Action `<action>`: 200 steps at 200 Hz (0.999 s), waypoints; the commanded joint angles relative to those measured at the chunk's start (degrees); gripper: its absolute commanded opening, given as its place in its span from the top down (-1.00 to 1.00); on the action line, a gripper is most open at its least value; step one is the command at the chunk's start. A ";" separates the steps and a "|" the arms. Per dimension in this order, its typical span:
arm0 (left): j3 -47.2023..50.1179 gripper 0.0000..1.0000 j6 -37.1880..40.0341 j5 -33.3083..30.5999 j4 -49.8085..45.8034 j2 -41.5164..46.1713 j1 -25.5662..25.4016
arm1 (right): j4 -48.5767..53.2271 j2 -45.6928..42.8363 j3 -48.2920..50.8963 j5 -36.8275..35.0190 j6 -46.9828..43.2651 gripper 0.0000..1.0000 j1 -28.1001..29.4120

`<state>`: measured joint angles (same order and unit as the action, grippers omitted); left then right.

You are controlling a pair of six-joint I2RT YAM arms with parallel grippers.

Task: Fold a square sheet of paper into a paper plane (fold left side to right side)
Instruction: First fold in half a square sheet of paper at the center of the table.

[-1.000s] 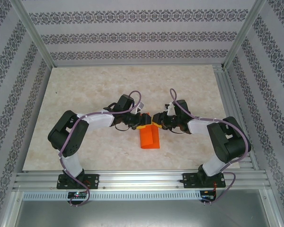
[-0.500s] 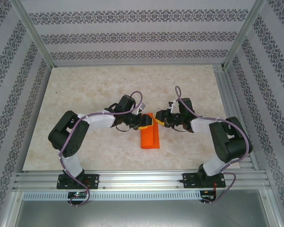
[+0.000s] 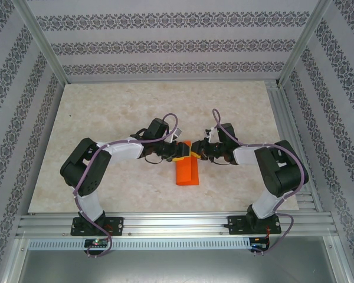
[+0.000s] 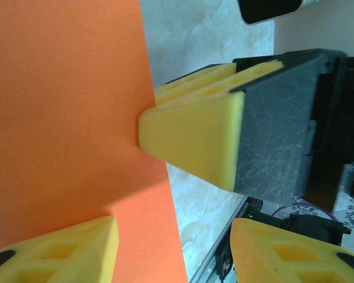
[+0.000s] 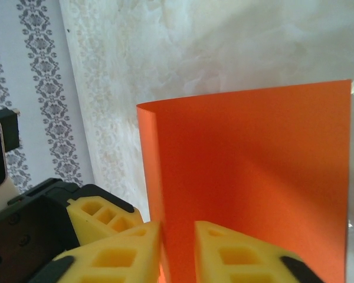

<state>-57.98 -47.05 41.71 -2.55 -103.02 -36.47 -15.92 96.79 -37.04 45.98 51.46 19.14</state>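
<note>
The pale table [image 3: 106,118] bears everything; the two arms reach inward from the near edge and meet above the middle of it; there the square sheet of paper [image 3: 187,171] lies already doubled into a narrow orange rectangle, its long axis pointing away from the bases; both grippers work at its far end, the left gripper [image 3: 176,151] from the left and the right gripper [image 3: 196,152] from the right; the left jaws stand apart, one finger above the paper and one beyond its edge, gripping nothing; the right fingers [image 5: 124,253] leave a narrow gap with the paper's rounded folded edge inside; whether they really pinch it I cannot tell; I judge the right arm nearer for the next crease.
</note>
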 commanded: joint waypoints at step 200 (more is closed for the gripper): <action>-4.30 -0.07 5.83 -15.08 -17.28 -1.47 -2.99 | 10.25 -0.30 -3.52 -4.85 -8.41 0.79 -1.35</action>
<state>-60.10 -40.99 27.64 -19.38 -102.91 -38.04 -5.93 96.84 -39.66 42.02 44.80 18.59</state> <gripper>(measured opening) 0.548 0.093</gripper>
